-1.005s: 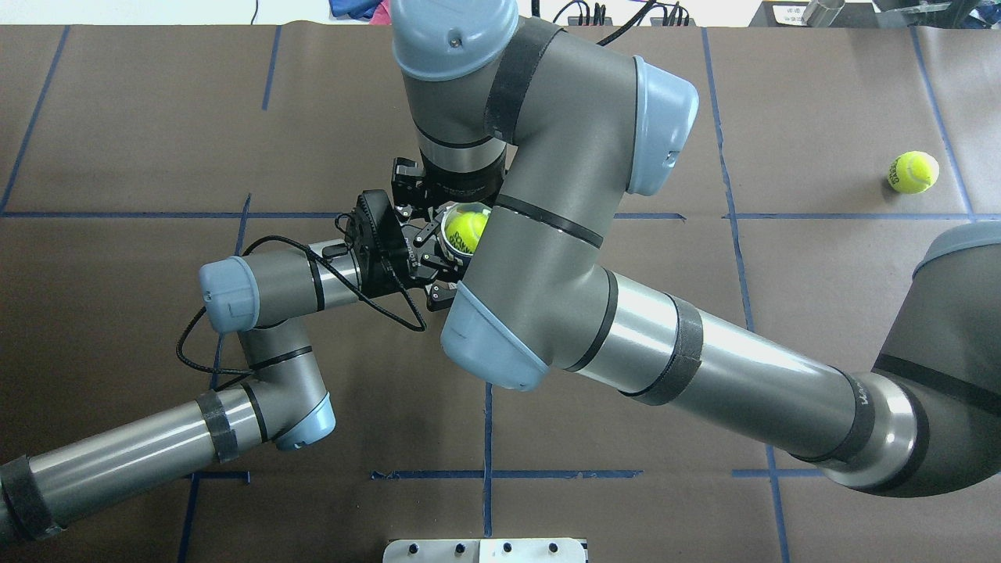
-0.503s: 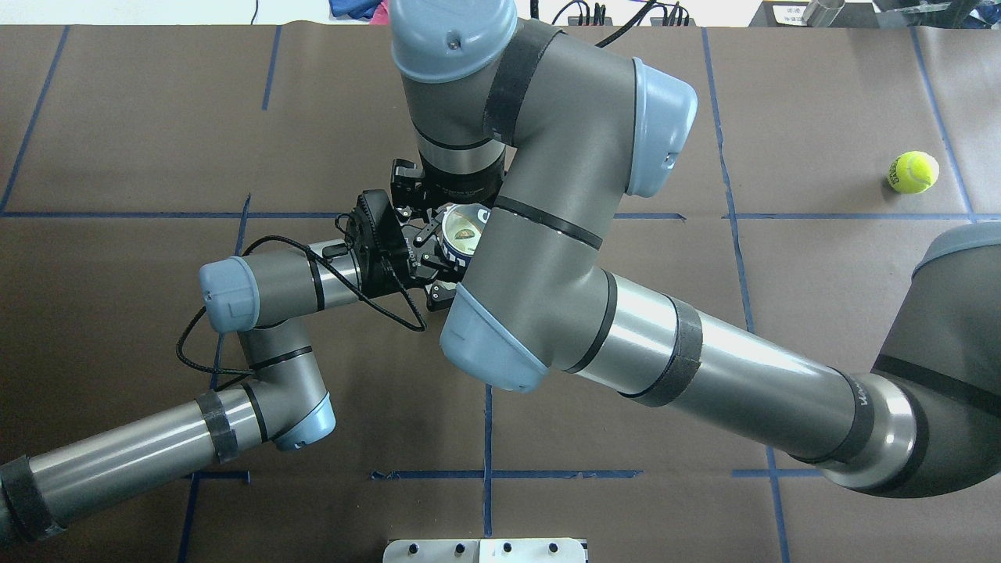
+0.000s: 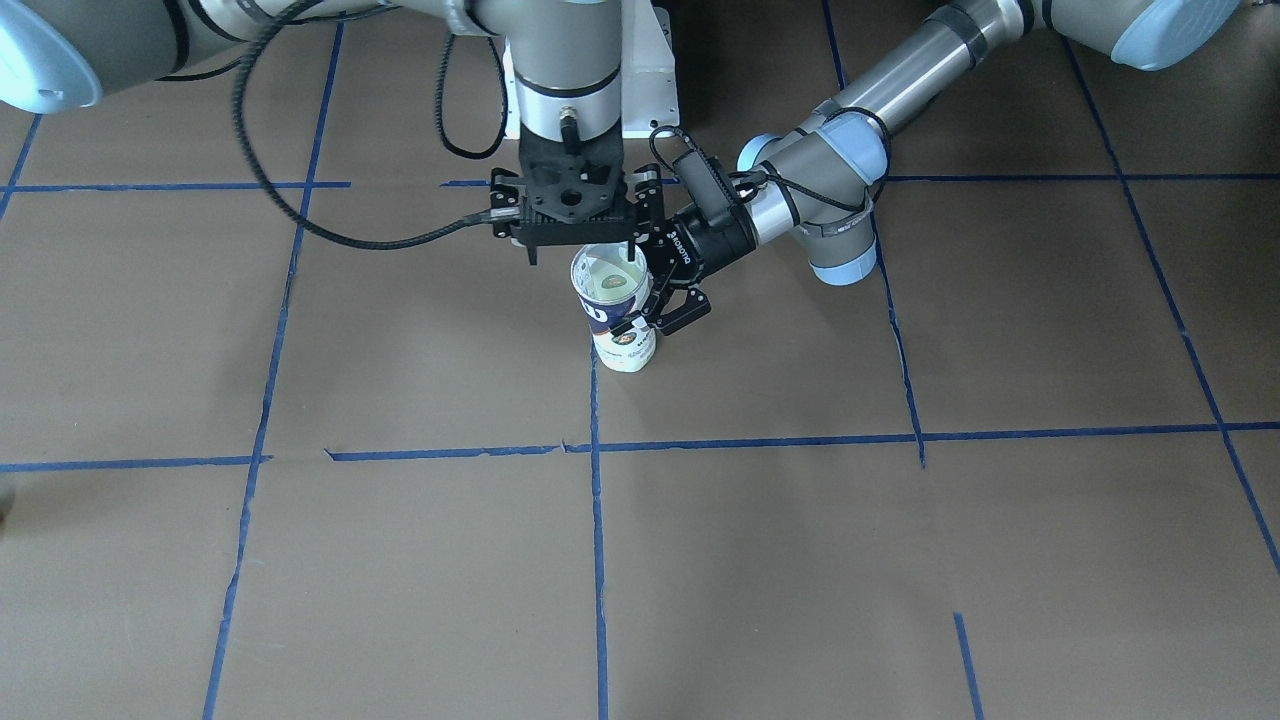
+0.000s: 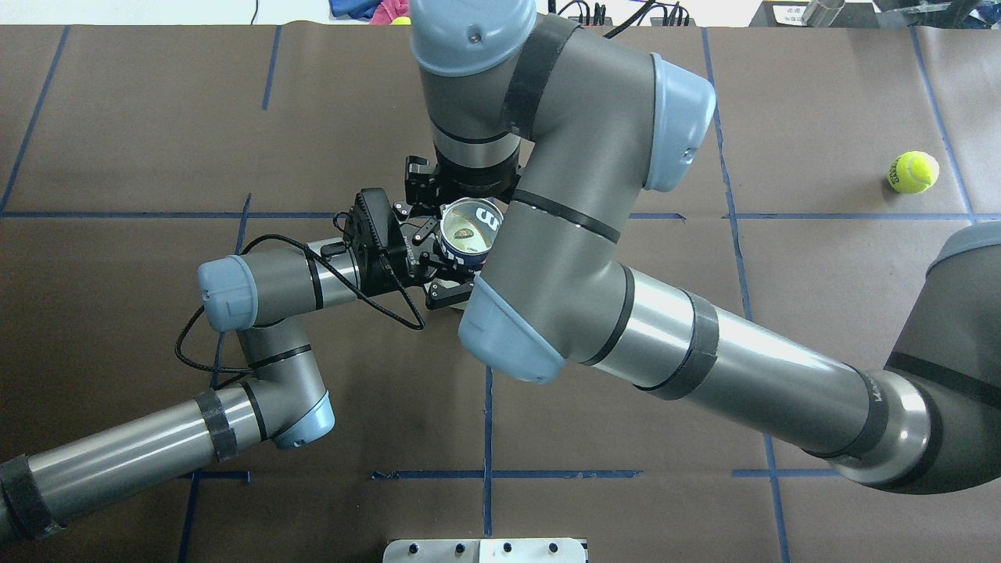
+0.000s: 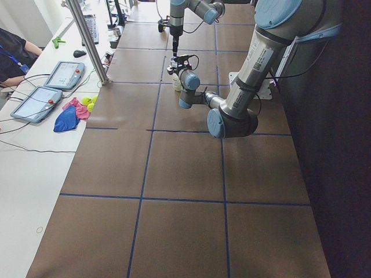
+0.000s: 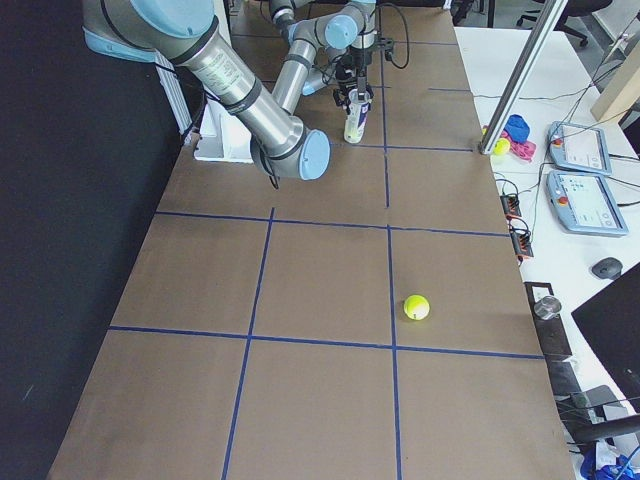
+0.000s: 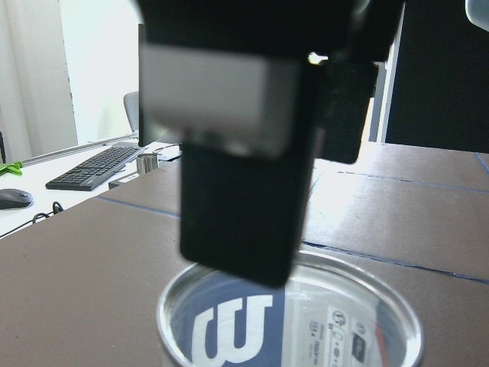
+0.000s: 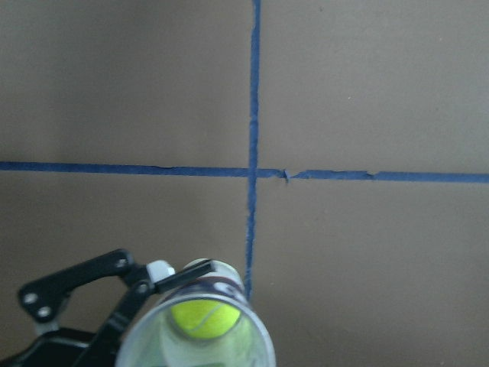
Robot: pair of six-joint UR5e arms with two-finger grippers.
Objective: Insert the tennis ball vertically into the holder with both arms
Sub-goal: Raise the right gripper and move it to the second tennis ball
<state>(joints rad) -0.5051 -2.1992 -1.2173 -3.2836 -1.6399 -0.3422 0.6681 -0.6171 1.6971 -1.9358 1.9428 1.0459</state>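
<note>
The holder (image 3: 618, 305) is a clear Wilson can that stands upright on the table. My left gripper (image 3: 655, 300) is shut on its side, fingers around the can's body; it also shows in the overhead view (image 4: 438, 262). The tennis ball (image 8: 201, 317) lies deep inside the can, seen through the metal-rimmed mouth (image 4: 467, 227). My right gripper (image 3: 578, 255) hangs pointing down just over the mouth, fingers apart and empty. In the left wrist view one of its fingers (image 7: 244, 199) hangs above the can's rim (image 7: 290, 321).
A second tennis ball (image 4: 913, 172) lies loose at the far right of the table (image 6: 417, 307). The white pedestal base (image 3: 645, 80) stands at the robot's side of the table. Blue tape lines cross the brown table cover. Operator desks run along the far edge.
The ball sat at the can's mouth a second ago and has dropped down inside. My right arm has shifted a little to the right in the overhead view. The left arm has not moved.
</note>
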